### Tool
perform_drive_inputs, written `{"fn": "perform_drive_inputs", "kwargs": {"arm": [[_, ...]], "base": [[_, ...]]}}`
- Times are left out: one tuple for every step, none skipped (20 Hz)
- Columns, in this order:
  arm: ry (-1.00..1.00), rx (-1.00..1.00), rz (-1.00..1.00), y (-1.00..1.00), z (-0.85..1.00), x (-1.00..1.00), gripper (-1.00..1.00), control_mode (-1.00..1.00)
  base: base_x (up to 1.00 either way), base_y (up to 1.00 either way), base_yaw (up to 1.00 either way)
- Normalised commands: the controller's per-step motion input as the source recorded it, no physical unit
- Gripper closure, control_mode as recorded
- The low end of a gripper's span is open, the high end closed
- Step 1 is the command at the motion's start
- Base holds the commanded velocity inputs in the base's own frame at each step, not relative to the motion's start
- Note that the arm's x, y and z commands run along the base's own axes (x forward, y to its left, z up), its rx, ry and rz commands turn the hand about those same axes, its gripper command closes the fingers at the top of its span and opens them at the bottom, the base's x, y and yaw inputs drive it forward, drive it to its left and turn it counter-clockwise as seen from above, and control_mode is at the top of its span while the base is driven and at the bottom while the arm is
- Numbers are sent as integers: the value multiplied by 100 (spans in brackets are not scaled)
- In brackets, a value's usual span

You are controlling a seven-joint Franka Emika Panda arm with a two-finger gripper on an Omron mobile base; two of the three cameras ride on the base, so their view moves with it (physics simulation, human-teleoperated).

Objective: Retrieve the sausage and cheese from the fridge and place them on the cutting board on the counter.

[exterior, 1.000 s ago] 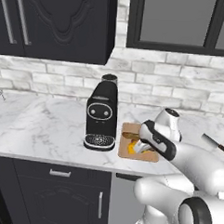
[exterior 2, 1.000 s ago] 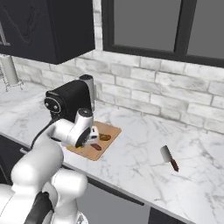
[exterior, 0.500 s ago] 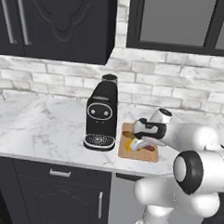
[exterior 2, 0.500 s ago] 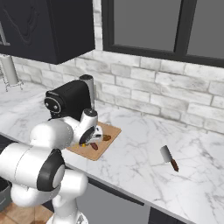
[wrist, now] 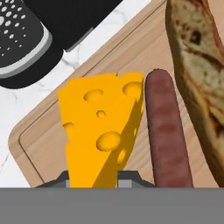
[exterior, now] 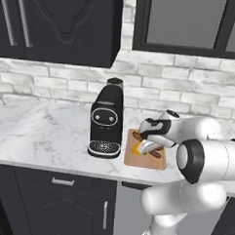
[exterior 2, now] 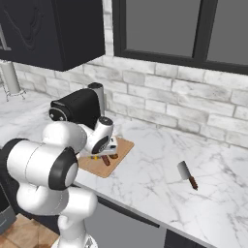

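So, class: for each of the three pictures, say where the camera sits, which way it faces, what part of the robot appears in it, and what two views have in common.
Left base view: behind the arm's left, facing the white marble counter; white arm rises lower right, gripper over the light-brown wooden cutting board.
Right base view: behind its right, same counter; arm lower left, a small cleaver lying right.
Hand view: on the hand, close above the yellow cheese wedge, reddish-brown sausage, bread loaf.
Shared: both base views show the black coffee machine beside the board.
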Motion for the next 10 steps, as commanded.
{"fn": "perform_drive_inputs", "kwargs": {"arm": [[0,0,0,0,-26,-5,100,-100],[0,0,0,0,-27,-8,100,-100],[0,0,0,0,-23,-6,-100,-100],[0,0,0,0,-18,-7,-100,-100],[-1,0,0,0,-10,-7,-100,-100],[-4,0,0,0,-2,-12,-100,-100],[-4,0,0,0,0,-14,-100,-100],[-3,0,0,0,3,-22,-100,-100],[0,2,0,-1,12,-24,-100,-100],[0,4,0,0,17,-16,-100,-100]], "base": [[0,0,0],[0,0,0],[0,0,0],[0,0,0],[0,0,0],[0,0,0],[0,0,0],[0,0,0],[0,0,0],[0,0,0]]}}
